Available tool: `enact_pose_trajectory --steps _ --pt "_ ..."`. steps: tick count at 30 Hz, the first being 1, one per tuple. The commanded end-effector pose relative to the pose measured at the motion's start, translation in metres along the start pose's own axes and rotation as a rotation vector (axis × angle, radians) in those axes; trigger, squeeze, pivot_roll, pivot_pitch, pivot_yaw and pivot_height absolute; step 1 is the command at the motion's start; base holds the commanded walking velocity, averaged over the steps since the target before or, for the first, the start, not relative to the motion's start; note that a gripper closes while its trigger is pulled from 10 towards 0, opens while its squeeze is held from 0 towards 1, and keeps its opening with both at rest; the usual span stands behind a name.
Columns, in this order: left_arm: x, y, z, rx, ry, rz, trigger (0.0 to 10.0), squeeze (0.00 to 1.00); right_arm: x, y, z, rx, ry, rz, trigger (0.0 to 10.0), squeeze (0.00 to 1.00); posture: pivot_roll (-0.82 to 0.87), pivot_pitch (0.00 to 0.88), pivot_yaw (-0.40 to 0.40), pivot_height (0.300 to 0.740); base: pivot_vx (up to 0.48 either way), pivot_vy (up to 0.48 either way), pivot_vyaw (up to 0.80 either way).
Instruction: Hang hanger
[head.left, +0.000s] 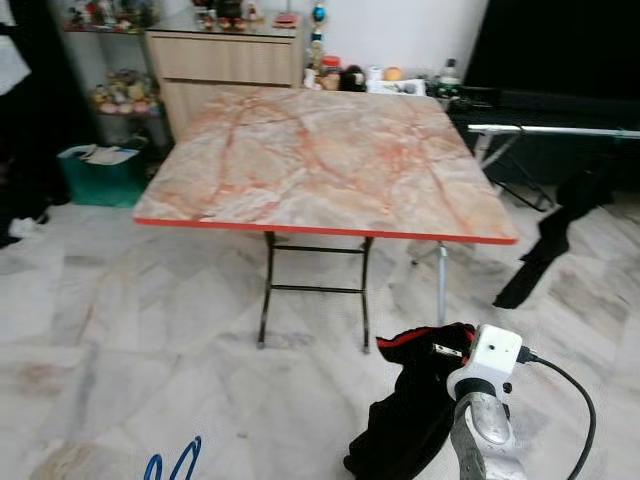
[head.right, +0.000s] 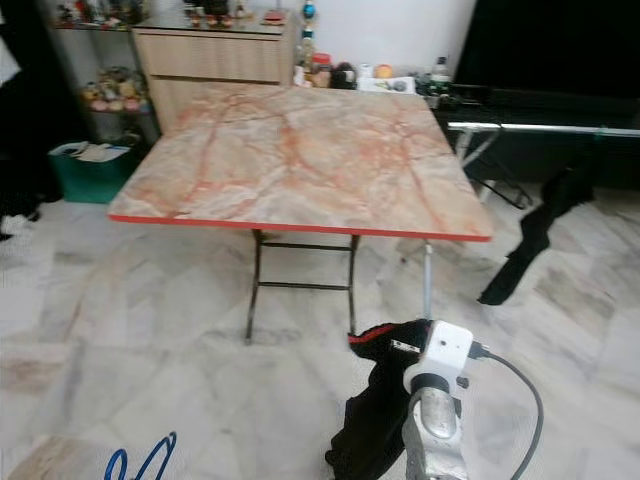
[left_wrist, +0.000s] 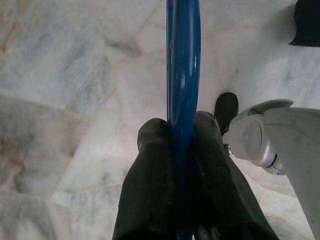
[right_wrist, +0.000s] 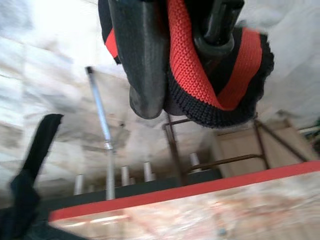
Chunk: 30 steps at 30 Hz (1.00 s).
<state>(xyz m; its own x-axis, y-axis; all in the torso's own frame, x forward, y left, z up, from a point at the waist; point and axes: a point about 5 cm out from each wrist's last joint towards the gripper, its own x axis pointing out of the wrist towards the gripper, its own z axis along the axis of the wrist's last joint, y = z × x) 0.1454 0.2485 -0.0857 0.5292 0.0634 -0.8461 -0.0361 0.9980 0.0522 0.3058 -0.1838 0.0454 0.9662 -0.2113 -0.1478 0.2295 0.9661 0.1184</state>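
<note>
Bright, even daylight; soft glare across pale floor (head.left: 120, 330); mild blur throughout head views; motion-smeared, out-of-focus right wrist view.

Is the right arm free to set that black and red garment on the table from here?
Probably yes. The right gripper is shut on the black and red garment, and the marble-patterned table top lies bare just ahead; the arm must lift above its red edge.

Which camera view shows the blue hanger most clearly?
The left wrist view: the blue hanger runs as a thick bar between the left gripper fingers, which are shut on it. Both eye views show just a thin blue loop at the bottom edge, above the floor.
</note>
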Motion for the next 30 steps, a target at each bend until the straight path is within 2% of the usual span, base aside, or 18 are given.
enact_pose_trajectory --steps 1,3,18,21,23,24,25,27,30 --pt "-0.001 -0.002 -0.009 -0.003 0.038 -0.001 10.0 0.0 0.003 0.001 0.007 0.024 -0.03 -0.001 10.0 0.0 0.17 0.0 -0.006 0.74 0.244 0.0 0.0" --pt "-0.001 -0.002 -0.008 -0.002 0.038 -0.001 10.0 0.0 0.003 0.001 0.006 0.042 -0.025 -0.007 10.0 0.0 0.17 0.0 -0.006 0.74 0.247 0.0 0.0" --pt "0.003 -0.01 0.001 0.005 0.02 -0.02 10.0 0.0 0.005 -0.003 0.01 -0.005 -0.045 -0.036 10.0 0.0 0.19 0.0 -0.014 0.74 0.251 0.0 0.0" --pt "0.003 -0.01 0.001 0.008 0.02 -0.021 10.0 0.0 0.007 -0.002 0.018 -0.033 -0.083 -0.036 10.0 0.0 0.2 0.0 -0.014 0.74 0.254 0.0 0.0" --pt "0.003 -0.01 0.002 0.007 0.019 -0.021 10.0 0.0 0.011 0.005 0.037 -0.071 -0.165 0.004 10.0 0.0 0.2 0.0 -0.012 0.74 0.255 0.0 0.0" --pt "0.003 -0.01 0.002 0.008 0.018 -0.021 10.0 0.0 0.017 0.013 0.062 -0.122 -0.263 0.041 10.0 0.0 0.19 0.0 -0.011 0.74 0.251 0.0 0.0" --pt "0.003 -0.01 0.002 0.009 0.018 -0.02 10.0 0.0 0.019 0.016 0.07 -0.136 -0.293 0.05 10.0 0.0 0.19 0.0 -0.011 0.74 0.251 0.0 0.0" --pt "0.003 -0.01 0.002 0.01 0.019 -0.021 10.0 0.0 0.022 0.02 0.087 -0.144 -0.351 0.058 10.0 0.0 0.19 0.0 -0.01 0.74 0.251 0.0 0.0" --pt "0.004 -0.016 0.003 0.014 0.019 -0.03 10.0 0.0 0.031 0.028 0.125 -0.13 -0.469 0.059 10.0 0.0 0.19 0.0 -0.011 0.74 0.251 0.0 0.0"
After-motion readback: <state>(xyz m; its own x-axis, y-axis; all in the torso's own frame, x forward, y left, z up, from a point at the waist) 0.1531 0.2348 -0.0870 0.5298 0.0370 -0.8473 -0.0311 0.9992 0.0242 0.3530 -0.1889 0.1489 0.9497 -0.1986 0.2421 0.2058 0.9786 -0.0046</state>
